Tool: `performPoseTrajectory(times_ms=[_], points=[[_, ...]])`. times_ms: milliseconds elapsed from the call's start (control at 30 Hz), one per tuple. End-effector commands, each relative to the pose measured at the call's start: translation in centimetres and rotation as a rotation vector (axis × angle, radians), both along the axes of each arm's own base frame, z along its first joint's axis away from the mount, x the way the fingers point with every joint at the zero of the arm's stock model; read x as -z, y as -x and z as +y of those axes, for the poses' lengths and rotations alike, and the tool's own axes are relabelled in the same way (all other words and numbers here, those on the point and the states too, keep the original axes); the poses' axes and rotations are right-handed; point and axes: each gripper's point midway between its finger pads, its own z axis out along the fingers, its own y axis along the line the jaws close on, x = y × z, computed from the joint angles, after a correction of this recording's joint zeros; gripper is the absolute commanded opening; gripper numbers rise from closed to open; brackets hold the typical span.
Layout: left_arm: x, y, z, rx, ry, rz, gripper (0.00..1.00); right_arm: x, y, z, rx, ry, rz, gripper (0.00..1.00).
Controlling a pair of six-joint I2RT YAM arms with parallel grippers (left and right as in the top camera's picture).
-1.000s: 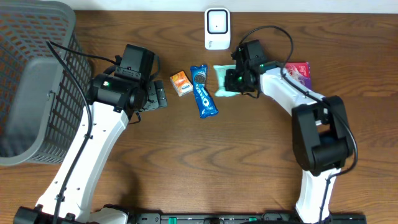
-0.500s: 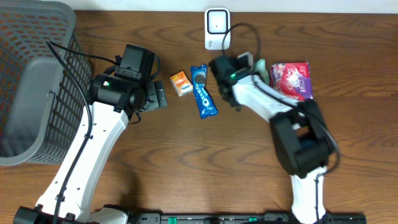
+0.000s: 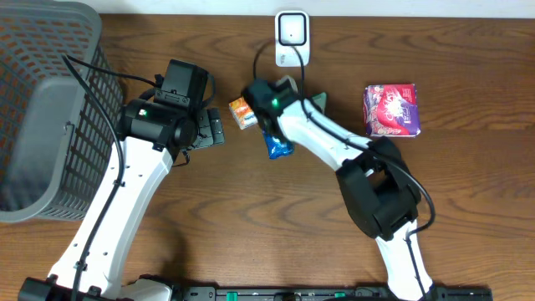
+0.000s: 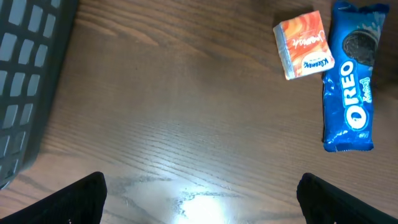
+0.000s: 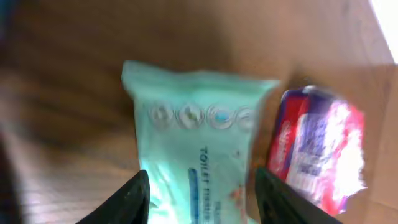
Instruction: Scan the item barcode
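Observation:
A white barcode scanner (image 3: 292, 38) stands at the table's far edge. Just below it lies a mint-green pack of toilet wipes (image 3: 321, 100), mostly hidden under my right arm. In the blurred right wrist view the green pack (image 5: 199, 149) is held between the fingers (image 5: 138, 194) of my right gripper (image 5: 205, 199), which is closed on it. Seen from overhead, the right gripper (image 3: 301, 96) sits over the pack. My left gripper (image 4: 199, 205) is open over bare wood, with nothing between its fingers.
An orange box (image 3: 242, 111) and a blue Oreo pack (image 3: 278, 144) lie between the arms, the Oreo partly under my right wrist. A red-and-purple pack (image 3: 390, 109) sits at the right. A grey basket (image 3: 42, 109) fills the left side.
My right wrist has swung left across the table to above the Oreo pack, and its jaws are closed on the green pack. The green pack has shifted with it. The left arm has not moved.

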Motion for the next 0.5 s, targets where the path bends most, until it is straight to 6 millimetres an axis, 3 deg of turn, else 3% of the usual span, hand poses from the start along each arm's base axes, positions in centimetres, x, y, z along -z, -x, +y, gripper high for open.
performPoseTrajectory(times_ms=[0, 67, 167, 333, 467], points=[[-0.2, 0.0, 0.3, -0.011, -0.006, -0.004, 0.98, -4.1, -2.1, -0.1, 0.019, -0.066, -0.038, 0.53], [-0.2, 0.0, 0.3, -0.011, -0.006, -0.004, 0.98, -4.9, -2.4, -0.8, 0.009, -0.065, -0.01, 0.54], [-0.2, 0.0, 0.3, -0.011, -0.006, -0.005, 0.98, -3.3, -1.7, -0.9, -0.062, -0.1, 0.117, 0.52], [-0.2, 0.0, 0.3, -0.011, -0.006, -0.005, 0.98, 1.1, 0.8, 0.4, -0.191, -0.207, 0.32, 0.48], [-0.2, 0.0, 0.3, -0.011, -0.006, -0.004, 0.98, 3.4, 0.7, -1.1, -0.182, -0.138, 0.291, 0.55]])
